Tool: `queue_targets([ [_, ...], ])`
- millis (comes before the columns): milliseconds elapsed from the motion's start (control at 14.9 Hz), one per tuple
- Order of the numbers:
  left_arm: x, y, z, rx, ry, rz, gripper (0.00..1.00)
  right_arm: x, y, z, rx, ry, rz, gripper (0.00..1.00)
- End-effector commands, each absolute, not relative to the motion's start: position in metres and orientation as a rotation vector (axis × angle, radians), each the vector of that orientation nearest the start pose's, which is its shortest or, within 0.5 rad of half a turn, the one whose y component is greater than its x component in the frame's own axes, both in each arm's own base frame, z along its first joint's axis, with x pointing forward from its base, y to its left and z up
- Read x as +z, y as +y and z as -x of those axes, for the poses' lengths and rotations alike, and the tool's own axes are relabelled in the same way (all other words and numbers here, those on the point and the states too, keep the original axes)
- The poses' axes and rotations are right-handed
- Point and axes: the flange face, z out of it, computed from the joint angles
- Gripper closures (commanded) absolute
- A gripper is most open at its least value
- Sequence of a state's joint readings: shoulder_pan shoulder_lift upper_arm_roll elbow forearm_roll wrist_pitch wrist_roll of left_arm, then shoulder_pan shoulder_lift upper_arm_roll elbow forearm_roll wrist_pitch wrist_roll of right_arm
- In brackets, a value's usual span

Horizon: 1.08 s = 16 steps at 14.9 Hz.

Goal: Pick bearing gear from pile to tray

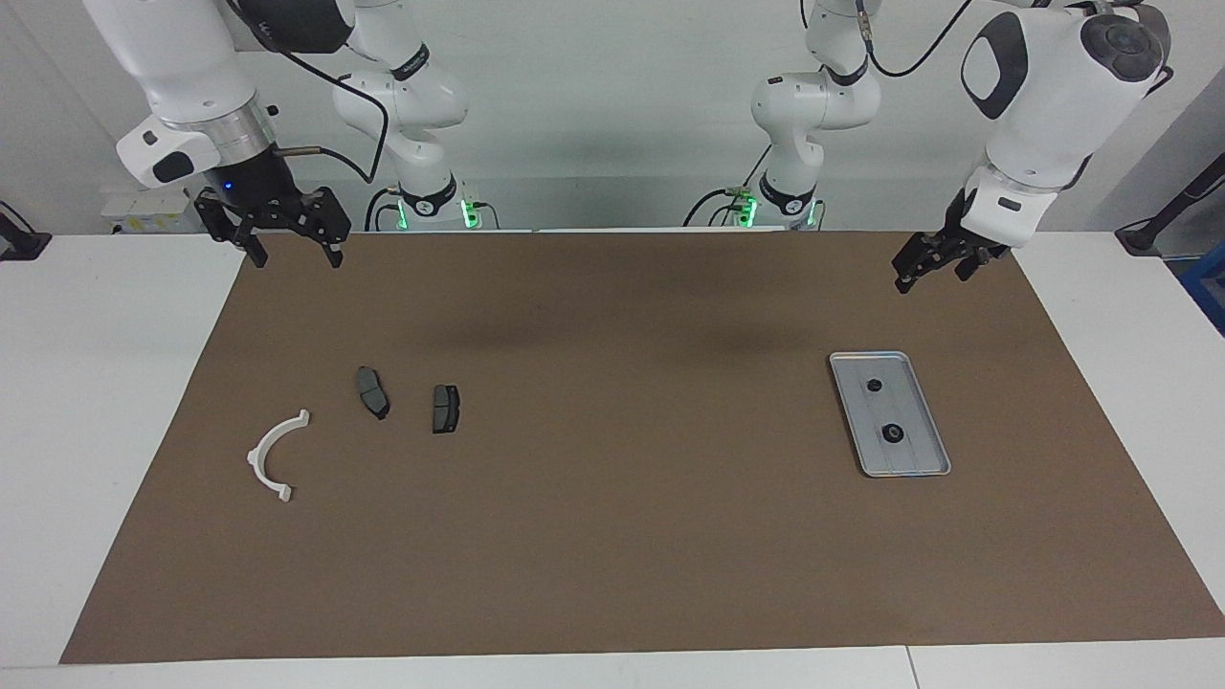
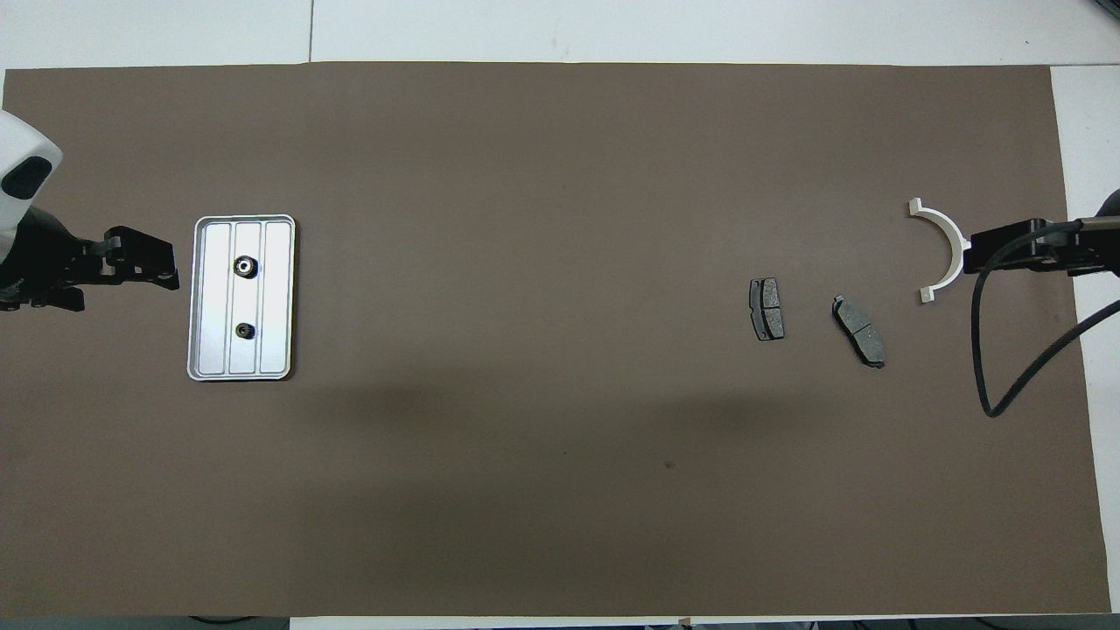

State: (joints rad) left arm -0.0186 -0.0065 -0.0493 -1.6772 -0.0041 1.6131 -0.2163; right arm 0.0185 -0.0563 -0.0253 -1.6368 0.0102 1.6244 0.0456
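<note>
Two black bearing gears [image 1: 874, 386] already lie in the tray [image 1: 930, 411], under neither hand; left gripper [image 1: 933, 271] hangs spread, empty, nearest it; right gripper [image 1: 292, 251] spread over the mat's edge [image 1: 251, 277].

In the overhead view we see the left claw [image 2: 166, 267] only partly, its arm cut off at nine o'clock; the right claw [image 2: 971, 254] likewise at three o'clock. The two black pieces [image 1: 874, 386] in the tray [image 1: 933, 469] are too small to identify.
</note>
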Motion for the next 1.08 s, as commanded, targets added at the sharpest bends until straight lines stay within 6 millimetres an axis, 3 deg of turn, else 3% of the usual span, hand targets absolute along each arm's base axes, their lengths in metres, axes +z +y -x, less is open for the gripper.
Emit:
queue_targets([
  [0, 0.5855, -0.0365, -0.5417, 0.100, -0.220, 3.135, 0.00, 0.6317, -0.0076, -0.5375, -0.070, 0.058, 3.137, 0.00],
  [1009, 0.5858, -0.0367, -0.5430, 0.084, -0.238, 3.137, 0.00, 0.6323, -0.0068, -0.5374, -0.070, 0.058, 3.137, 0.00],
])
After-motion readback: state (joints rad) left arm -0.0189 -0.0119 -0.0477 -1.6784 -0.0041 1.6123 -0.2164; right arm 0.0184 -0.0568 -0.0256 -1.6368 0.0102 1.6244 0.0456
